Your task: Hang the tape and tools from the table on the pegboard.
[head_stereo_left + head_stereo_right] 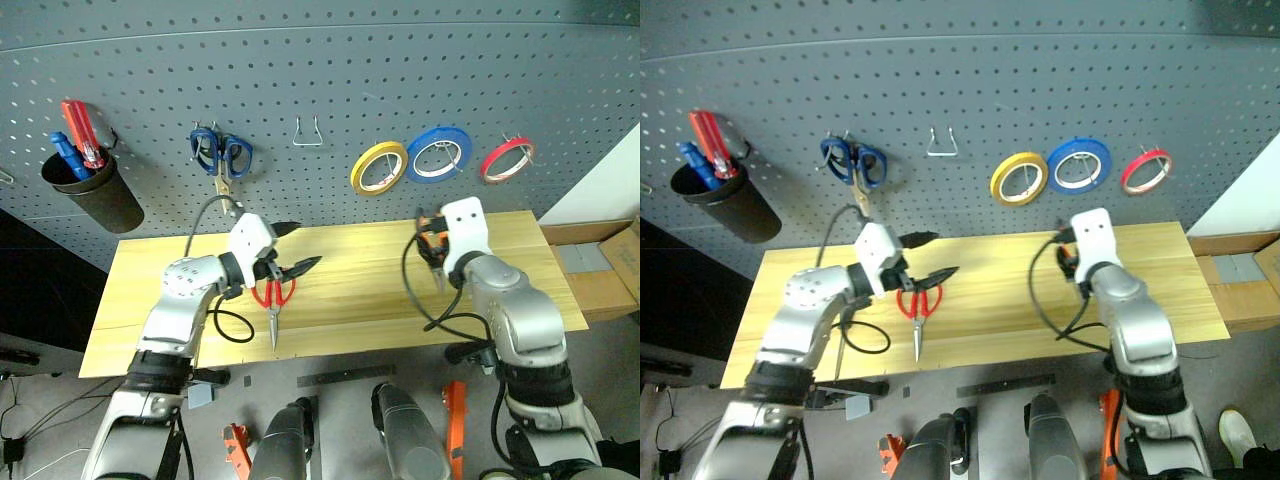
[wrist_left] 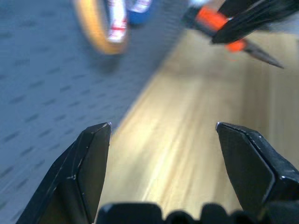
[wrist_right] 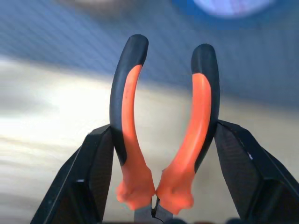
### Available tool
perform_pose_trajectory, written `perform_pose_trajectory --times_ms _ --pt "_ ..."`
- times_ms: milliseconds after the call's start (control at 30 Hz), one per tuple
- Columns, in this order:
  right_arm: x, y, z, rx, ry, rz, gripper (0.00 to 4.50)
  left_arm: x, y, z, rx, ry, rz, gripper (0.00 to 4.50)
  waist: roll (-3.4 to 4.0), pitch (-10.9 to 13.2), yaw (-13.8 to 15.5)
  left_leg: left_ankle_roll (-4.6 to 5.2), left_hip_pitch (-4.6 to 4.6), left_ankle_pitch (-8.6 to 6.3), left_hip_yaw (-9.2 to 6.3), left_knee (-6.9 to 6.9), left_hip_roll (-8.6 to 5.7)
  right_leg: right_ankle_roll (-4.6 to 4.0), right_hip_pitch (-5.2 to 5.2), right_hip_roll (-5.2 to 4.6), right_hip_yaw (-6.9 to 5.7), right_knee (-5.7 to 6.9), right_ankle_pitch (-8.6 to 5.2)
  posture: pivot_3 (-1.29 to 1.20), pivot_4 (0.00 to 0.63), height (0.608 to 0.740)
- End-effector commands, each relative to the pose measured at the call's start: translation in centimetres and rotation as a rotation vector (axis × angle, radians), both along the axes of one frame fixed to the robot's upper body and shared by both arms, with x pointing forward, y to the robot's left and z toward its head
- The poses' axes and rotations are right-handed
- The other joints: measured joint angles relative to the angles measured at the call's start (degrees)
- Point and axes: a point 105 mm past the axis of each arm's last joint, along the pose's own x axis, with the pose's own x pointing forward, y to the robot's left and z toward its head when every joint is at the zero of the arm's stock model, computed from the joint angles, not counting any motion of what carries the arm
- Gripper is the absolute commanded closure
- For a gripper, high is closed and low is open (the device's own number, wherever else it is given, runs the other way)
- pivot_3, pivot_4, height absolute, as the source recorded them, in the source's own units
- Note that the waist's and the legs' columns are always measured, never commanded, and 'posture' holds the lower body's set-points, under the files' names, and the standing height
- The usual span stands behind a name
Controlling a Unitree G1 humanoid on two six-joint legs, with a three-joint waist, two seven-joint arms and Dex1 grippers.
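Right claw (image 3: pixel 159 172) clamps orange-and-black curved-handled pliers (image 3: pixel 161 140); left claw (image 2: pixel 163 135) gapes empty above the table (image 1: pixel 360 290).

Even bright light; blurred wrist backgrounds, curved pegboard (image 1: pixel 320 60) edges.

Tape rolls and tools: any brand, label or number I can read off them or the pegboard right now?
None can be read.
yellow roll: marks on its inner core, too blurred to read.
blue roll and red tape: no text legible.
pliers in the right gripper: plain handles, no print visible.
red scissors, pegboard: no marking.
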Motion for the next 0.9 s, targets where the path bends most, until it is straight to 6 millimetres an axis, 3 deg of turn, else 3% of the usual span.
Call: perform_pose_trajectory --times_ms 33,233,333,533,667,900 --pt "-1.7 3.1 4.9 0.006 -0.222 0.104 1.72 -1.1 1.4 2.1 -0.068 -0.061 0.091 0.63 0.00 0.0 0.3 0.00 -0.04 0.00 0.02 0.03 -0.02 -0.01 -0.01 -0.02 0.02 -0.05 0.01 -0.19 0.269 0.740" --pt "-0.5 7.3 12.2 0.107 -0.431 0.208 1.72 -0.9 3.6 4.2 -0.150 -0.133 0.273 0.63 -0.09 0.0 0.7 -0.05 -0.07 0.22 0.01 0.12 -0.02 -0.18 -0.01 -0.01 -0.04 -0.17 0.34 -0.14 0.254 0.740" --pt "0.7 9.5 15.9 0.169 -0.504 0.240 1.72 -1.0 3.8 5.0 -0.156 -0.169 0.305 0.63 -0.14 -0.1 1.0 -0.22 -0.04 0.38 -0.05 0.07 0.13 -0.37 -0.02 0.18 -0.08 -0.12 0.47 -0.11 0.244 0.740" --pt "2.8 13.1 20.4 0.235 -0.620 0.292 1.72 -0.9 3.4 5.9 -0.168 -0.192 0.319 0.63 -0.19 -0.1 1.8 -0.29 -0.05 0.40 0.00 -0.06 0.25 -0.57 -0.19 0.30 -0.05 -0.04 0.60 -0.06 0.230 0.740" --pt "4.0 14.7 21.8 0.244 -0.670 0.311 1.72 -0.6 2.9 6.3 -0.177 -0.203 0.322 0.63 -0.20 -0.1 2.4 -0.30 -0.09 0.39 0.01 -0.17 0.23 -0.57 -0.25 0.30 -0.04 -0.11 0.61 -0.04 0.225 0.740" --pt "5.8 15.7 21.4 0.205 -0.722 0.307 1.72 -0.7 2.5 6.6 -0.184 -0.214 0.318 0.63 -0.27 -0.1 3.3 -0.33 -0.10 0.40 0.03 -0.14 0.24 -0.59 -0.27 0.31 -0.04 -0.06 0.62 -0.01 0.216 0.740"
